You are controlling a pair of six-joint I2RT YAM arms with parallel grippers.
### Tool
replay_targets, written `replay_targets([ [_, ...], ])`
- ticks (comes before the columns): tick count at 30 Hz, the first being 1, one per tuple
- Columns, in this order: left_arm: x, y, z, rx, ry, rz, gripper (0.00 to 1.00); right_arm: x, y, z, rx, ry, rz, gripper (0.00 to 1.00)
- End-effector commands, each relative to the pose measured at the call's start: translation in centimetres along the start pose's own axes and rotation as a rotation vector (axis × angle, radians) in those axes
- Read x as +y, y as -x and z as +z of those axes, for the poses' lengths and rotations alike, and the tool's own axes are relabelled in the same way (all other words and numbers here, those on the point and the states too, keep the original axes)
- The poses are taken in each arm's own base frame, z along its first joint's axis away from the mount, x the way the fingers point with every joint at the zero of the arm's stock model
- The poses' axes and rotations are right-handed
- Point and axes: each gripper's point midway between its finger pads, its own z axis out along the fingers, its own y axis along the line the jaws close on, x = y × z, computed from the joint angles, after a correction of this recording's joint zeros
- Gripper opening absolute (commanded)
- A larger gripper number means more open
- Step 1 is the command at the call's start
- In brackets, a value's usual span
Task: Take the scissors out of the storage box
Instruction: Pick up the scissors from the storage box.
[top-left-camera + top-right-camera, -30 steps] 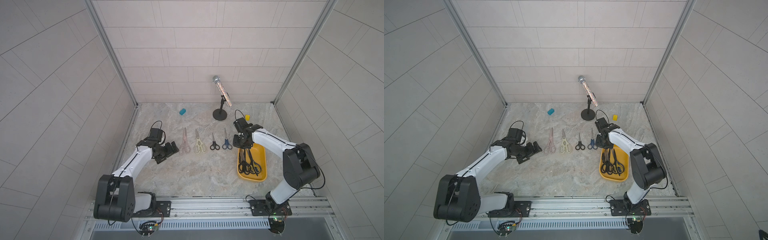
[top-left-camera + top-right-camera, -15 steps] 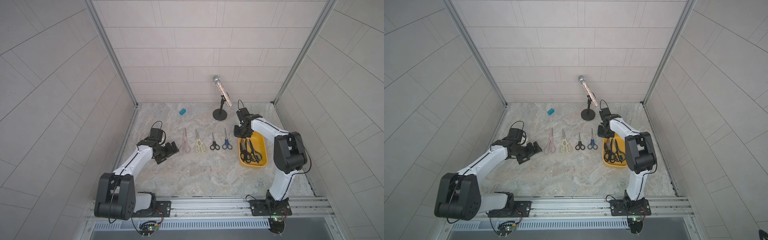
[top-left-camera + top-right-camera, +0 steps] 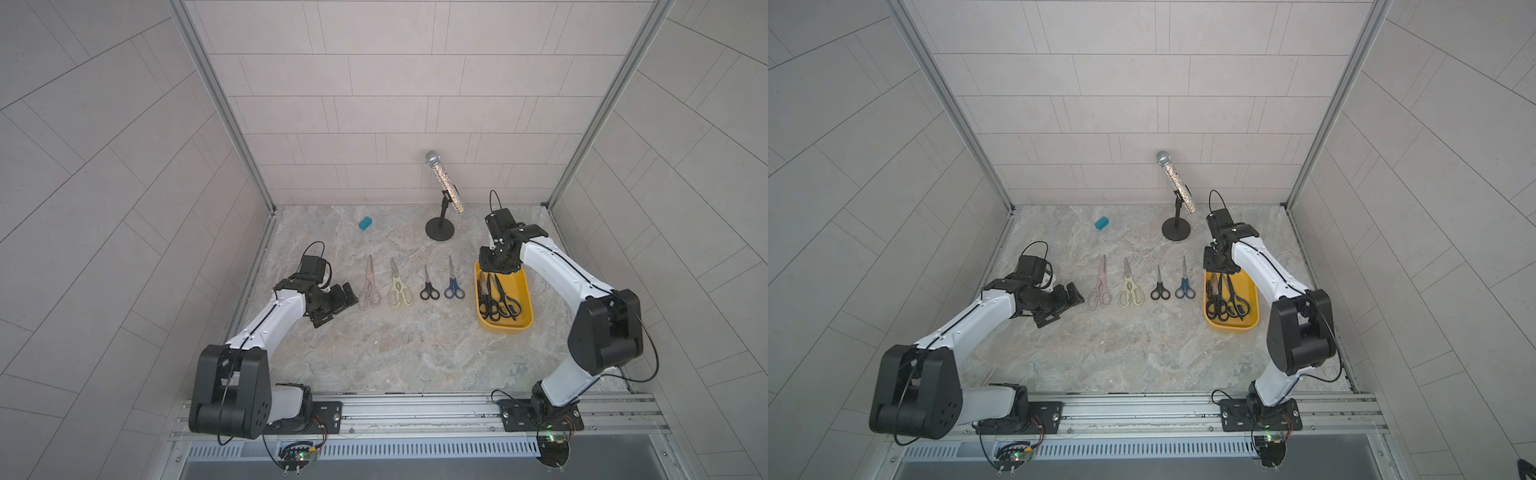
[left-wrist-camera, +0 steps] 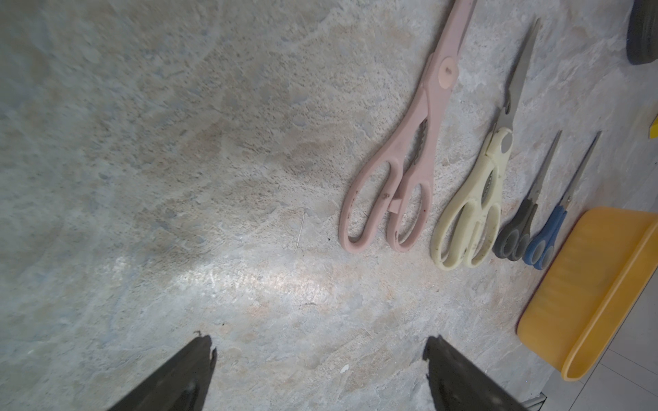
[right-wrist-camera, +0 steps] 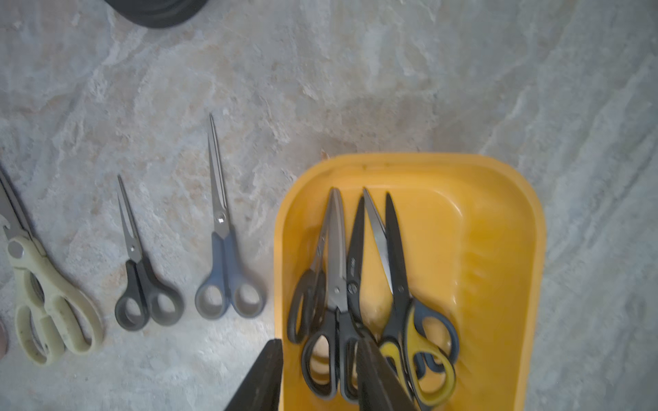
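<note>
Black fingers of the right gripper (image 5: 317, 352) stand narrowly apart, holding nothing; in the wrist view one shows outside the storage box (image 5: 491, 249) wall, one over handles inside. Height above them unclear. Black pairs (image 5: 338, 302) and yellow-and-black scissors (image 5: 406, 313) lie overlapped in the box; pink scissors (image 3: 369, 291), cream pair (image 3: 400, 291), small black pair (image 3: 429, 289) and blue pair (image 3: 454, 286) lie rowed on the table (image 3: 395, 353) beside it. Left gripper (image 4: 318, 345) wide, empty. Risk: closing here clamps the wall and drags the box; tangled handles may lift two pairs together.
</note>
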Motion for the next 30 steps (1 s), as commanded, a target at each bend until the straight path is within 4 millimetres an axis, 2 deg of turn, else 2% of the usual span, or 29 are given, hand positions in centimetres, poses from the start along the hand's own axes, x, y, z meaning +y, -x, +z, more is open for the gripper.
replay_targets([
  [1, -0.5, 0.9, -0.3, -0.016, -0.001, 0.029, 1.0, -2.8, -5.2, 0.5, 0.149, -0.1, -0.031, 0.35],
  [6, -0.5, 0.9, -0.2, -0.019, -0.001, 0.028, 1.0, -3.8, -8.2, 1.7, 0.196, -0.098, -0.004, 0.28],
  [10, -0.5, 0.9, -0.2, -0.017, 0.001, 0.028, 1.0, -3.6, -9.2, 3.4, 0.214, -0.077, 0.003, 0.25],
  [30, 1.7, 0.7, -0.7, -0.042, 0.006, -0.046, 1.0, -3.8, -7.6, 7.6, 0.217, -0.107, -0.026, 0.22],
])
